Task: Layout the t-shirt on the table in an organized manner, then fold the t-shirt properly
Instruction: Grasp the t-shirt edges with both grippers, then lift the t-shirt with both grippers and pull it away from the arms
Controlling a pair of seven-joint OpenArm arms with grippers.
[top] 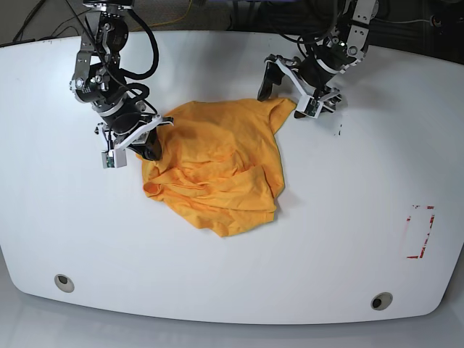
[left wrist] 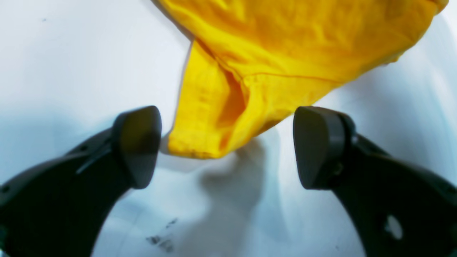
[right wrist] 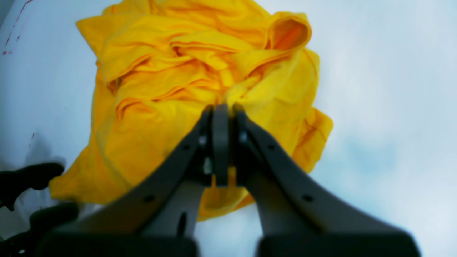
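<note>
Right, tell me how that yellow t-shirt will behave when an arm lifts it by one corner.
The t-shirt will probably drape limply: it lies crumpled in soft folds. It looks thin, so likely light for its size. On the glossy table it may slide and bunch rather than spread when dragged.

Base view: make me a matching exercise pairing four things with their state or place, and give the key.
Things:
1. t-shirt
2. left gripper
3. right gripper
4. red tape outline

States or places:
A. shut, tips at the cloth's edge
B. crumpled in a heap mid-table
C. open, a corner of cloth between its fingers
D. on the table, far from the cloth

Pairs: 1-B, 2-C, 3-A, 4-D
</note>
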